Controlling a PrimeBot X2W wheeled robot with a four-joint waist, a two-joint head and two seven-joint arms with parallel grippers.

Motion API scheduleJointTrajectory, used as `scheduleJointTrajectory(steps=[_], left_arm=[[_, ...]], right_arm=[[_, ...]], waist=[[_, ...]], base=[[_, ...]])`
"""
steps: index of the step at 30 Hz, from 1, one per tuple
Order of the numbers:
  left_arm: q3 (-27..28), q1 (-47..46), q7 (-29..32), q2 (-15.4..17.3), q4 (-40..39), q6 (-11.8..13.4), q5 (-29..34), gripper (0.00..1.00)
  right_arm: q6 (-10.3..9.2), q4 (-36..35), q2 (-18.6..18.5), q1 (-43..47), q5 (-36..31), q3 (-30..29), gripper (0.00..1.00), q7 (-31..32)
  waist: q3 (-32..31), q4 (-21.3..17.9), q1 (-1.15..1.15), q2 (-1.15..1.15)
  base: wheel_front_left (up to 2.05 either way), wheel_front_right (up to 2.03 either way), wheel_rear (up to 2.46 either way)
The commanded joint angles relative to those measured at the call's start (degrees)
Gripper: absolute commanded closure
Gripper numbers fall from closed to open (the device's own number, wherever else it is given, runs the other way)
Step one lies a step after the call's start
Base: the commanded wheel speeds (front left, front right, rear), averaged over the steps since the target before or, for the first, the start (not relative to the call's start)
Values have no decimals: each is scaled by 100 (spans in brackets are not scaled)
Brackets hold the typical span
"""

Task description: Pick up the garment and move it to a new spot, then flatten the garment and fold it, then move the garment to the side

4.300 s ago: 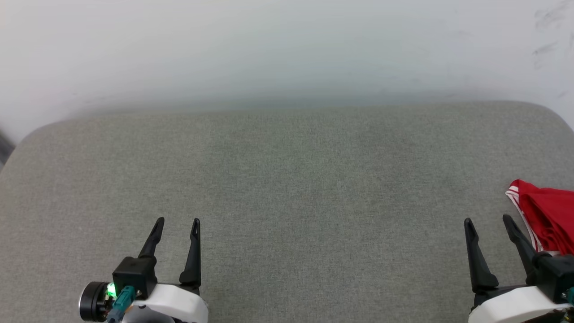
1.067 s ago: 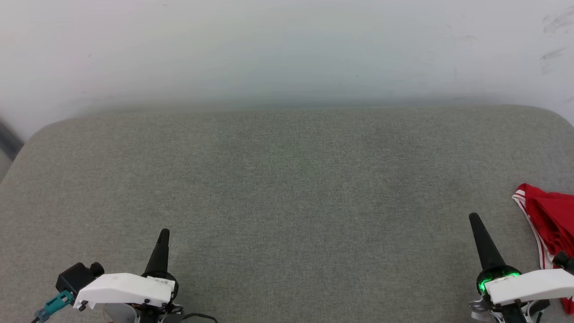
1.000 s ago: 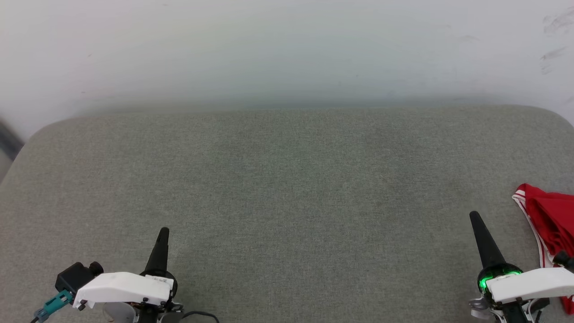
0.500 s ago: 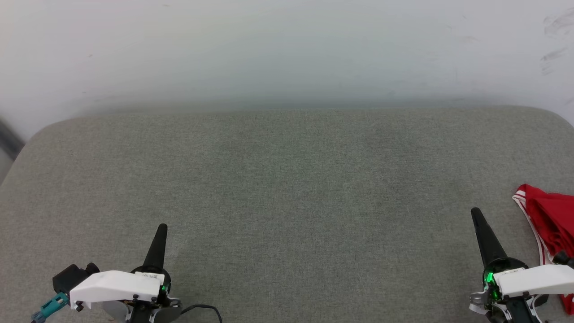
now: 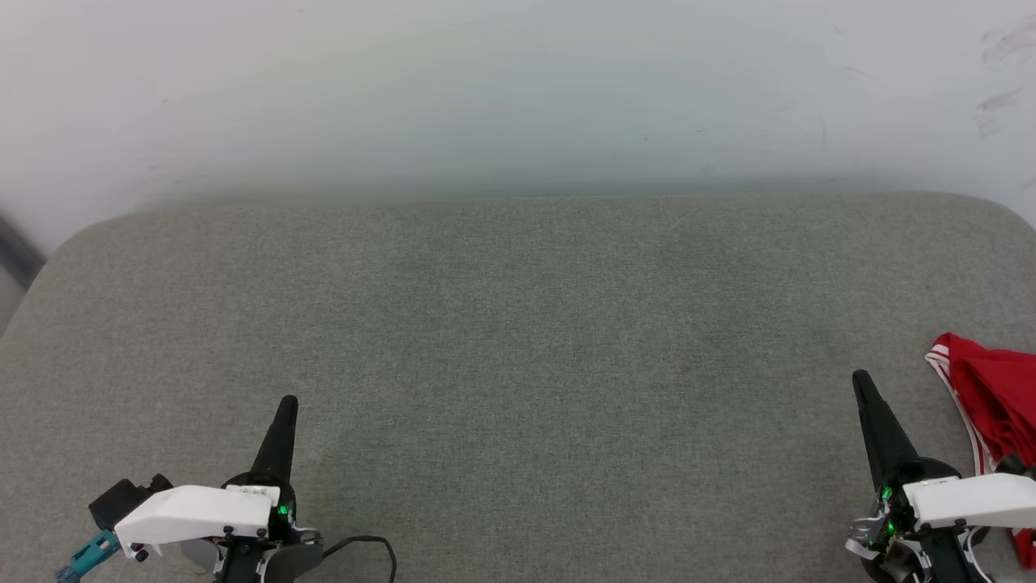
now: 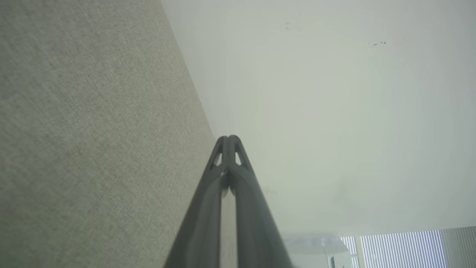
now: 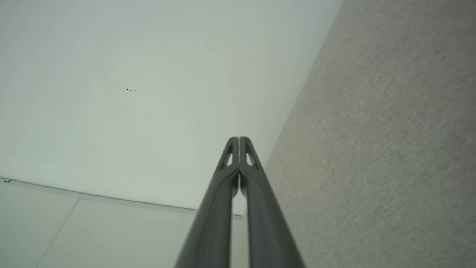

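**Red shirt lies at the side, both claws shut**

The red shirt (image 5: 999, 397) lies in a soft heap at the far right edge of the grey pad (image 5: 518, 324), partly cut off from sight. It may be there to be picked up, or it may be put aside with the job done. I cannot tell which, as its folds are hard to see. The left claw (image 5: 287, 402) and the right claw (image 5: 859, 379) are both pinched tight and hold nothing. Both arms sit low and close, rolled onto their sides, with fingers pointing at the wall (image 5: 518, 97). The right claw's tip is near the shirt, not on it.
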Motion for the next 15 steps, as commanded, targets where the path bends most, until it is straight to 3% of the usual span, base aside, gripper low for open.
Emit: scheduleJointTrajectory(steps=[1, 15], left_arm=[[40, -94, 36, -25, -7, -52, -111, 100], [191, -144, 199, -86, 21, -138, -662, 100]], right_arm=[[-1, 17, -16, -102, 145, -19, 100, 12], [-1, 180, 3, -199, 769, -56, 100, 70]], waist=[[-1, 1, 0, 0], [-10, 8, 0, 0]], base=[[0, 0, 0], [0, 0, 0]])
